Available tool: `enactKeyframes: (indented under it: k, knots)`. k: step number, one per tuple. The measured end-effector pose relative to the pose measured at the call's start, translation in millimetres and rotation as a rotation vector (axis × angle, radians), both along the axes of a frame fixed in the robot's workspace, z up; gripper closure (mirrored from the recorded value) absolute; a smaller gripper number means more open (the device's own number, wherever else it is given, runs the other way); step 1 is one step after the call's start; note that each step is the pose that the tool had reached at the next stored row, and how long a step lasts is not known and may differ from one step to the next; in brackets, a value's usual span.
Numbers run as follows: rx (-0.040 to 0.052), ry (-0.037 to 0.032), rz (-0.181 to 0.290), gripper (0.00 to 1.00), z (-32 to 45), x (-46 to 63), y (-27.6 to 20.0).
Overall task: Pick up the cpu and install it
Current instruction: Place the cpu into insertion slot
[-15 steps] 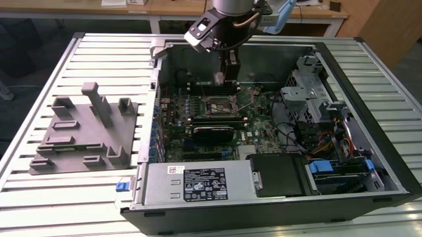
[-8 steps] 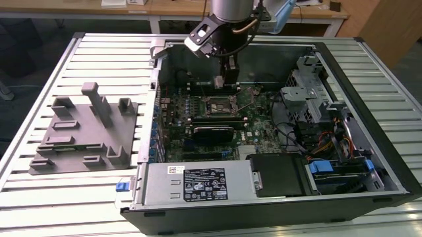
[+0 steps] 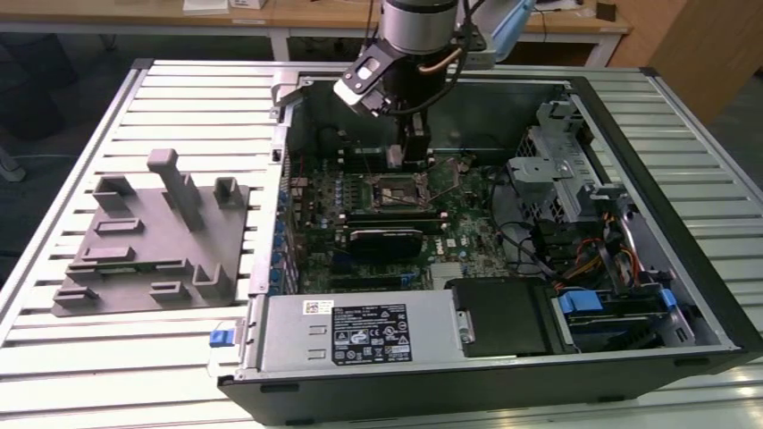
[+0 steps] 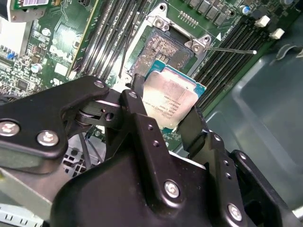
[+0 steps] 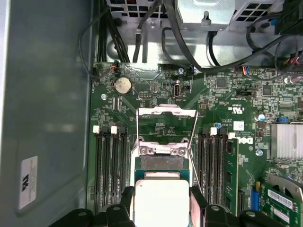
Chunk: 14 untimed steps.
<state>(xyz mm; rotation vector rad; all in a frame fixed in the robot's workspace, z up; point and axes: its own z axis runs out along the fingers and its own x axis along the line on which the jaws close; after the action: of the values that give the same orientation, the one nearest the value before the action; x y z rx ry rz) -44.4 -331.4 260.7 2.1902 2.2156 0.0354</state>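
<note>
The open computer case [image 3: 501, 107] lies on its side, so the pincer [image 3: 406, 154] can come straight down into it. The motherboard [image 5: 156, 90] lies flat on the case floor beneath the pincer, face up towards it. Rows of memory slots [image 5: 109, 170] run along the board on either side of the fingers, leaving a clear lane between them.

Directly under and just beyond the fingertips sits the socket [image 4: 163, 47]. Its metal load frame [image 5: 165, 125] is swung up and back, away from the pincer, which leaves the contact field bare to receive the chip.

The cpu [image 4: 173, 101] is clamped between the two fingers [image 4: 135, 94] by opposite edges. Its silvery top faces the wrist, so its underside looks down at the socket. It appears to hover just above the socket's near edge, overlapping it but not seated. Gripping the rim leaves the chip's underside free to meet the contacts.
</note>
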Motion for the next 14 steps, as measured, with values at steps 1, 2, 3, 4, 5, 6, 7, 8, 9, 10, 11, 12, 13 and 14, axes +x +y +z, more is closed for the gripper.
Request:
enactKeyframes:
  k: [1, 2, 3, 4, 5, 6, 7, 8, 9, 10, 11, 12, 13, 14]
  knots:
    - [0.0002, 0.0000, 0.002, 0.46, -1.7, 0.0, -0.4]
    - [0.0002, 0.0001, 0.003, 0.46, -3.2, 0.0, -0.8]
    - [0.0003, 0.0000, 0.003, 0.46, -4.8, 0.0, -1.3]
    - [0.0004, 0.0000, 0.003, 0.46, -6.1, 0.0, -1.6]
    - [0.0006, -0.0001, 0.003, 0.46, -7.1, 0.0, -1.9]
    - [0.0008, -0.0001, 0.003, 0.46, -7.9, 0.0, -2.2]
    - [0.0009, 0.0000, 0.003, 0.46, -8.7, 0.0, -2.4]
    - [0.0011, 0.0000, 0.003, 0.46, -9.7, 0.0, -2.5]
    - [0.0013, 0.0001, 0.003, 0.46, -10.8, 0.0, -2.6]
    - [0.0017, 0.0000, 0.003, 0.46, -12.1, 0.0, -2.6]
    - [0.0019, 0.0000, 0.003, 0.46, -13.3, 0.0, -2.7]
    - [0.0022, 0.0001, 0.003, 0.46, -14.4, 0.0, -2.7]
    - [0.0026, 0.0000, 0.003, 0.46, -15.6, 0.0, -2.8]
    - [0.0040, 0.0000, 0.002, 0.46, -19.8, -0.1, -3.6]
